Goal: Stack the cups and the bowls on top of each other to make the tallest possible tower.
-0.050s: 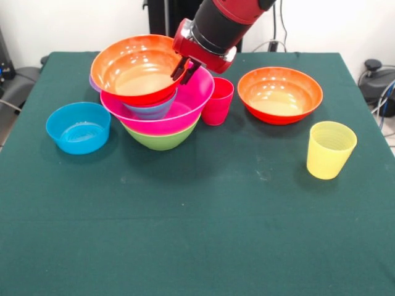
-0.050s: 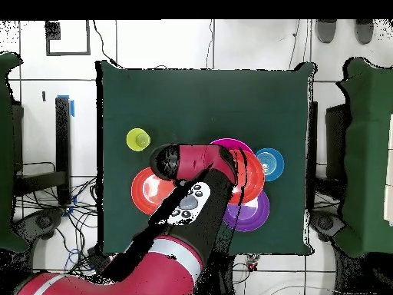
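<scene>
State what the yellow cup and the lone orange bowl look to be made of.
Yellow cup: probably thin plastic, translucent, with light showing through its faintly ribbed wall. Lone orange bowl: probably moulded plastic, glossy, with bright highlights inside and a smooth rim.

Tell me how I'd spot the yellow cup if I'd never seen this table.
Start at the green table in the front view and find the wide orange bowl sitting alone, away from the tower. Just in front of it, nearer the table's edge, stands the yellow cup: translucent, faintly ribbed, upright, touching nothing, unlike the red cup beside the stack.
</scene>
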Robot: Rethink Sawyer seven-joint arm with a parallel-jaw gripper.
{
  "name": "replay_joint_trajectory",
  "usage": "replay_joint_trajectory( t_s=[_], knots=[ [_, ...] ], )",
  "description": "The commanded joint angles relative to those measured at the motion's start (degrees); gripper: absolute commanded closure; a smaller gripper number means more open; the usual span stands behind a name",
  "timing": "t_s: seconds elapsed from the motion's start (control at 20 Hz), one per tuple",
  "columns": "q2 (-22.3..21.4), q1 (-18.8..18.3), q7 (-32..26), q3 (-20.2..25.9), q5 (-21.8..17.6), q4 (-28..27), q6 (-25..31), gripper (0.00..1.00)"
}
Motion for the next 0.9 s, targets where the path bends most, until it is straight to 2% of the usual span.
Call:
replay_joint_trajectory(
  t_s=[0.05,0.85,0.9],
  knots=[
    [1.0,1.0,9.1,7.0,2.2,2.1,1.4,1.00],
    [2.1,2.3,9.9,5.7,3.1,1.8,0.0,1.00],
    [2.2,2.1,10.3,5.6,3.2,2.0,-1.0,0.00]
  ],
)
